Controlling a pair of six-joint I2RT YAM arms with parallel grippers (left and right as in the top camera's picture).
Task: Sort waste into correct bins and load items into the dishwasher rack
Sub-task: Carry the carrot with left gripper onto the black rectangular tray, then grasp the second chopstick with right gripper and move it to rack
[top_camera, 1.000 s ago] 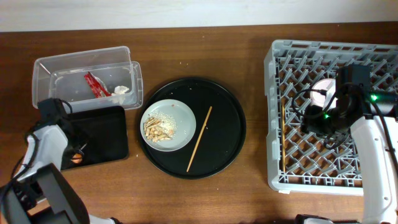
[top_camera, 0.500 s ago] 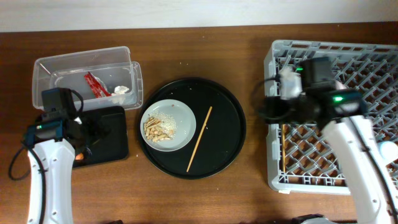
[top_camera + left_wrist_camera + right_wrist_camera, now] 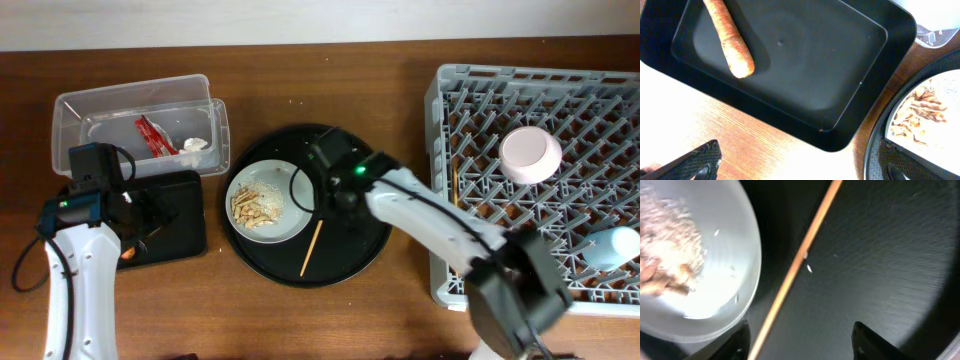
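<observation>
At left, left gripper wide apart, empty, over black tray holding carrot. At centre, right gripper spread, empty, above chopstick beside plate of scraps on round tray. At right, bowl in rack.

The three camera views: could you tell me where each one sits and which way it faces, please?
Overhead: above the table, looking straight down on the round black tray and dishwasher rack; left arm and right arm show.
Left wrist: looking down on the shallow black tray with the carrot stick; its fingertips show.
Right wrist: close above the chopstick; its fingertips show.
Both wrist views share the plate.
</observation>
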